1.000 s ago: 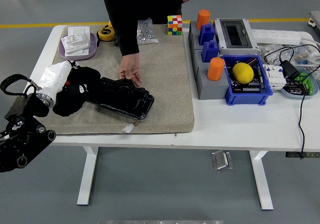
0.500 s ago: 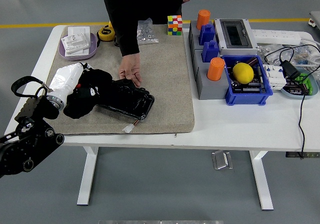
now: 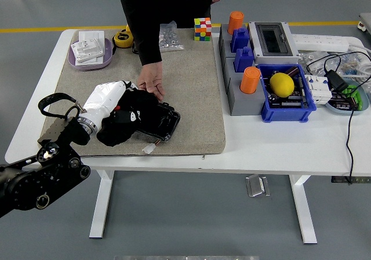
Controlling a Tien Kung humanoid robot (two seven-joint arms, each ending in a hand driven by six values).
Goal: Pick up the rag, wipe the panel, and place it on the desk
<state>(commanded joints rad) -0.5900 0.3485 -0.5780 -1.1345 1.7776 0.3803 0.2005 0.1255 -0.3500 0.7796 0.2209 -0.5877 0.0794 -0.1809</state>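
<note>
A black rag (image 3: 128,119) is bunched under my left hand (image 3: 120,118), whose fingers are curled on it. The hand's white wrist cover (image 3: 106,100) runs back to the left. Rag and hand lie on the black panel (image 3: 164,122), covering its left and middle parts, so only its right end shows. The panel lies on a grey-brown mat (image 3: 191,80). A person stands at the far side, and one of their hands (image 3: 152,86) presses on the panel's far edge. My right arm is out of sight.
At the back stand a purple tray (image 3: 76,61) with white parts, a yellow tape measure (image 3: 122,38), a bag of screws (image 3: 170,36) and a colour cube (image 3: 202,29). Right of the mat are grey blocks with orange cups (image 3: 250,80), a blue bin (image 3: 304,112) holding a lemon, and cables (image 3: 348,121).
My left hand has slid to the right with the rag, from the panel's left end onto its middle. The person's hand has stayed on the panel's far edge.
</note>
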